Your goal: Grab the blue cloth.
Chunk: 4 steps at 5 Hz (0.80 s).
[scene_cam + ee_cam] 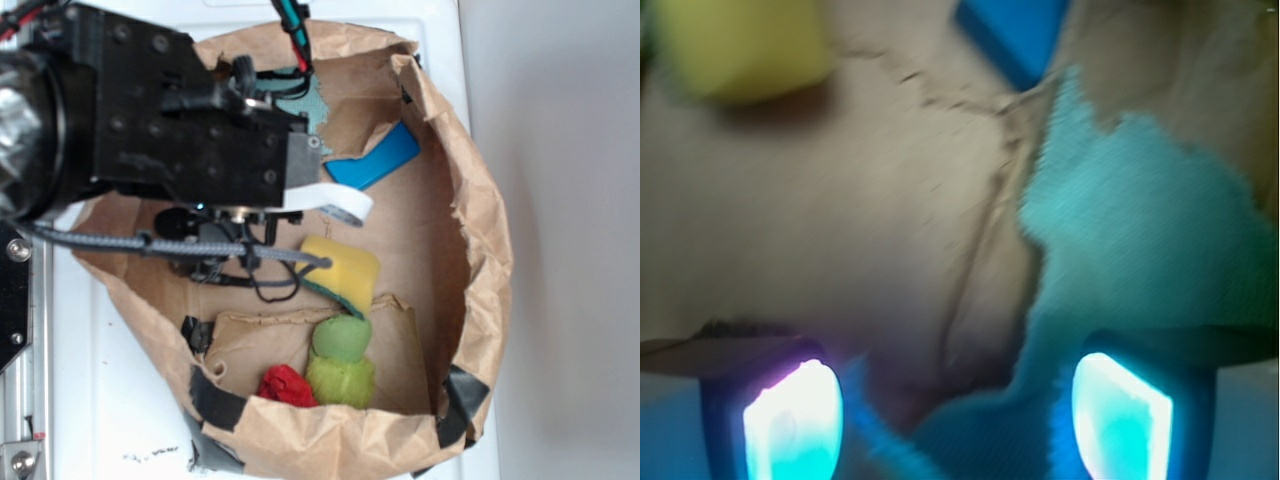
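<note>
gripper [955, 420] open, fingers spread wide, nothing between them. blue cloth [1140, 250] lies flat on the paper bag [840, 230] floor, its ragged edge at the right finger [1120, 420]. yellow sponge [740, 45] and blue block [1015, 30] further off.

Exterior bright, even; wrist view blurred, close-range, soft shadows.

Exterior overhead, wrist close, sharing cloth [1140, 220]
</note>
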{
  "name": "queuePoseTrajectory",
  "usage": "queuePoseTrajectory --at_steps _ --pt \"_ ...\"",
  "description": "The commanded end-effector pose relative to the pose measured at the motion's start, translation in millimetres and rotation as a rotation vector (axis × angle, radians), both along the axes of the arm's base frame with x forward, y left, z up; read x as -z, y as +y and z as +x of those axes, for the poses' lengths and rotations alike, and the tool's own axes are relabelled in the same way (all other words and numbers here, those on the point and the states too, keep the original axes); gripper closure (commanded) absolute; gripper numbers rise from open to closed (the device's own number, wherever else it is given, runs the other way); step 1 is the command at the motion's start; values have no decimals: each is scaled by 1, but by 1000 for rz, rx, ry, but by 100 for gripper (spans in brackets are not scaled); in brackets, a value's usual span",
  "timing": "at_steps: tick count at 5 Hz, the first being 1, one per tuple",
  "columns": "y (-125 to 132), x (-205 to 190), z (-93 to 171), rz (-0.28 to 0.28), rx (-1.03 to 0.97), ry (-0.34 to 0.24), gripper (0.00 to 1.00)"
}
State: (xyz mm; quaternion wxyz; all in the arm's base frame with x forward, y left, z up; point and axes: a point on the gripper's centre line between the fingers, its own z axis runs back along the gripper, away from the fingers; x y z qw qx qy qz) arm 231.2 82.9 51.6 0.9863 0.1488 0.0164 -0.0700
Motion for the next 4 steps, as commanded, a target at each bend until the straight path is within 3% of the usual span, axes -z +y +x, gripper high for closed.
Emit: queuePoseTrajectory --at_steps 1,2,3,4 --pt "3 13 9 105 7 -44 0" --pt "2 23 9 147 10 -68 0" --pt "2 24 10 149 6 -72 0" --pt "2 22 13 135 -20 -95 100"
